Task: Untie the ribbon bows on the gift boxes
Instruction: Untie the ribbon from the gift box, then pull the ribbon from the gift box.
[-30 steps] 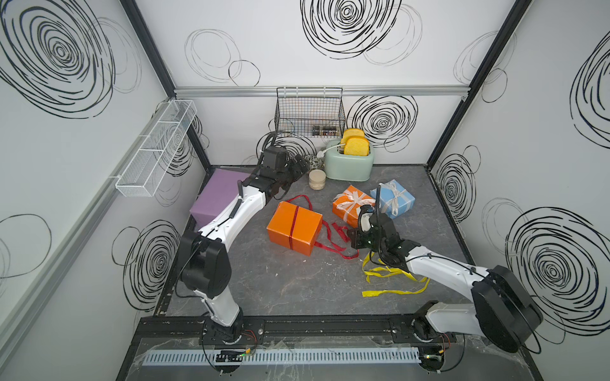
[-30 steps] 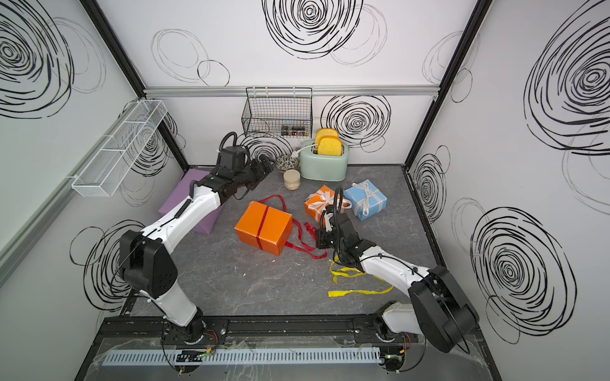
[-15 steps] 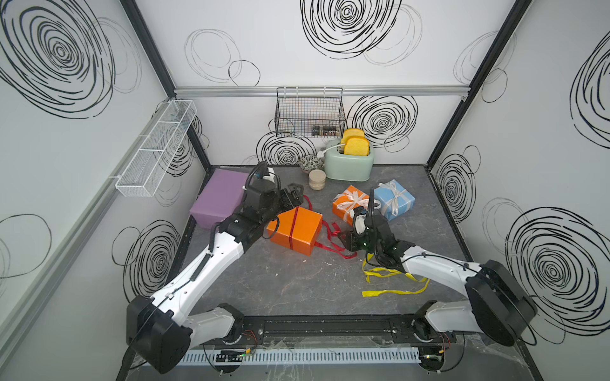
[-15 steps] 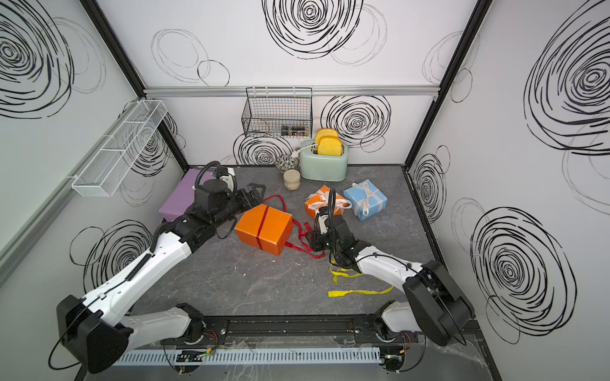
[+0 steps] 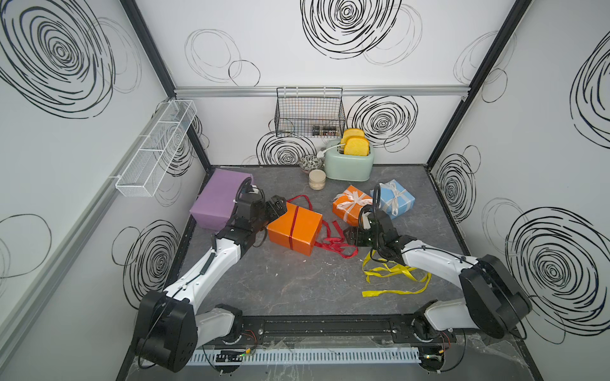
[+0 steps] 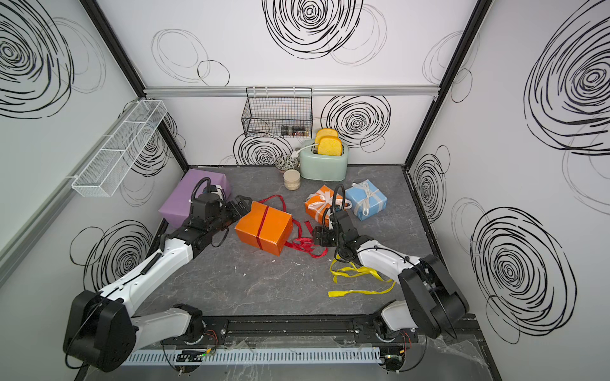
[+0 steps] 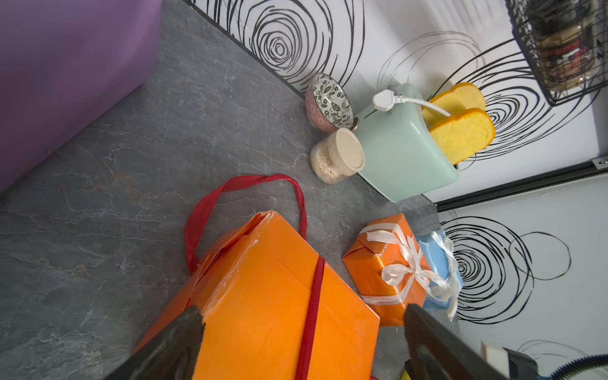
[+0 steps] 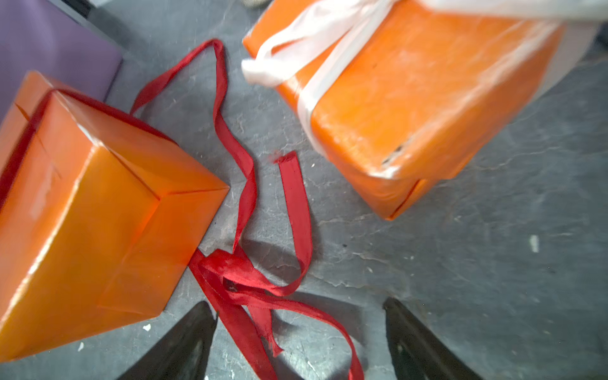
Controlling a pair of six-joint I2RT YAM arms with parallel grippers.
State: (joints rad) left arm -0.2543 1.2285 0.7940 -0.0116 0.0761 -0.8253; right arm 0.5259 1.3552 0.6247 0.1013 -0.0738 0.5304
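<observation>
Having just sprung apart, right claw (image 8: pixel 297 304) straddles the slack dark red ribbon (image 8: pixel 245 284).

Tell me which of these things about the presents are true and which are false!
The yellow ribbon lies loose on the table. True.
The blue box has no ribbon. False: a white bow is tied on it.
The left gripper and right gripper are both open. True.
The red ribbon is off the big orange box. False: it wraps around it.
The toaster is empty. False: two toast slices stick out.
</observation>
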